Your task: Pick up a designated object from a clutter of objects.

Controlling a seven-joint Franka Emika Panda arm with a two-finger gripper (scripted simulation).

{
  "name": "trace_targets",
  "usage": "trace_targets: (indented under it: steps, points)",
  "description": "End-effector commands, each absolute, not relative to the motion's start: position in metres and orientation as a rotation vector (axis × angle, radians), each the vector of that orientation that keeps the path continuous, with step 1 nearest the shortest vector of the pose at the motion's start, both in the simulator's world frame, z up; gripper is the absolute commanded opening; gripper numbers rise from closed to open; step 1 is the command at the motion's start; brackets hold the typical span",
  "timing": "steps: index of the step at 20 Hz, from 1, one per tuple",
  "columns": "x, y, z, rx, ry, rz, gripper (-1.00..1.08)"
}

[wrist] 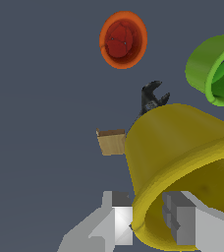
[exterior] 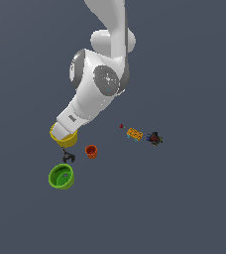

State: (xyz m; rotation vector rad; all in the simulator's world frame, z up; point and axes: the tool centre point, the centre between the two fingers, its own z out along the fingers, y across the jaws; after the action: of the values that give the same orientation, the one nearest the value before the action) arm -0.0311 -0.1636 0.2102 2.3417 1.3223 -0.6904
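Note:
The mustard-yellow bowl (wrist: 182,147) fills much of the wrist view, tipped so its tapered outside faces the camera. My gripper (wrist: 148,221) is shut on its rim. One finger (wrist: 119,216) presses the outside of the wall and the other (wrist: 180,224) sits inside. In the exterior view the yellow bowl (exterior: 67,140) peeks out from under the white hand, which hides the fingers. I cannot tell whether the bowl rests on the floor or hangs above it. The rest of the clutter lies around it.
A lime-green bowl (exterior: 61,176) (wrist: 217,69) sits close by, with a dark clamp-like tool (exterior: 68,158) (wrist: 152,97) between it and the yellow bowl. An orange-red cup (exterior: 90,151) (wrist: 123,39) and a tan block (wrist: 111,141) are near. Small pieces (exterior: 135,133) (exterior: 154,138) lie toward the exterior view's right.

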Motion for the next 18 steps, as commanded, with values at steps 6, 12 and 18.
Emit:
trace_targets:
  steps: [6,12,18]
  points:
    - [0.006,-0.176,0.280,2.343,1.323,-0.687,-1.00]
    - [0.030,-0.184,0.323,2.342,1.322,-0.688,-1.00]
    - [0.051,-0.191,0.360,2.341,1.321,-0.689,-1.00]
